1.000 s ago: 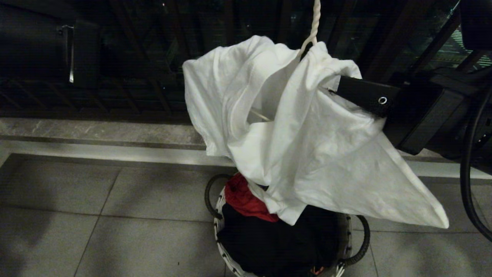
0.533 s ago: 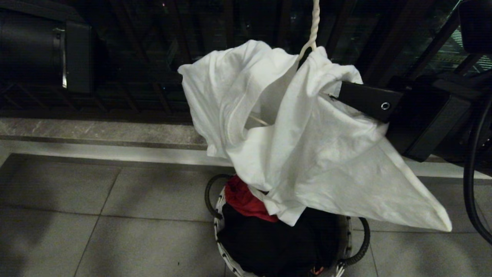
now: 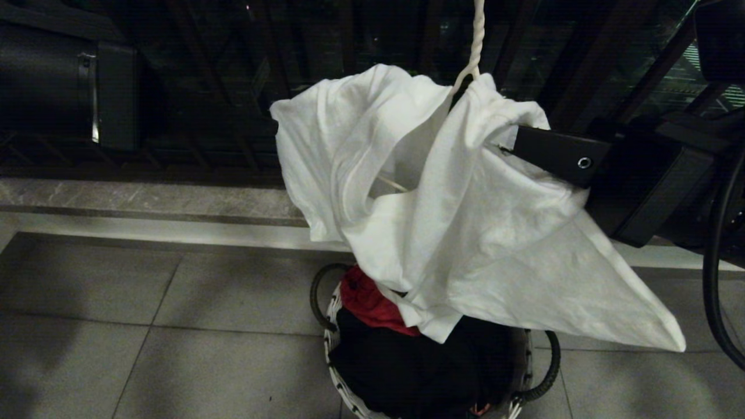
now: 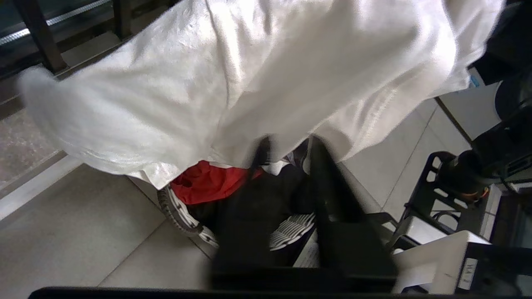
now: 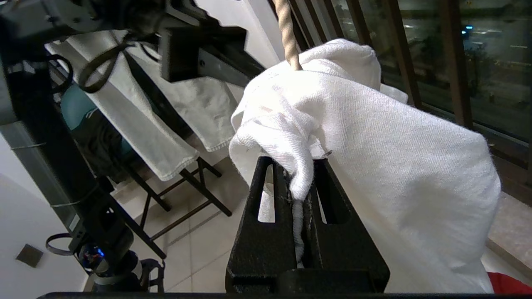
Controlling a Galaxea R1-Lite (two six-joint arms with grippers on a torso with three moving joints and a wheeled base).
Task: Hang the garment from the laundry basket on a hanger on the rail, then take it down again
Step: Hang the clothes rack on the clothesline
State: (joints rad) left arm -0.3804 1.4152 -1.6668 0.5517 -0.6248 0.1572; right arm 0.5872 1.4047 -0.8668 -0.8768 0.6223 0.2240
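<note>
L gripper [image 4: 286,145] opening near garment [image 3: 465,233].

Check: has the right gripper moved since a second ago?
Yes. The right gripper, shut on the T-shirt, shifted slightly.

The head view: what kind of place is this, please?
Probably a home balcony used for drying laundry: a dark railing behind a stone ledge, tiled floor, a laundry basket and a T-shirt on a hanger.

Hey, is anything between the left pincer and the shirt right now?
Nothing visible: the left pincer is parted right at the shirt's lower edge, no other object between them. The right pincer is shut on the shirt.
</note>
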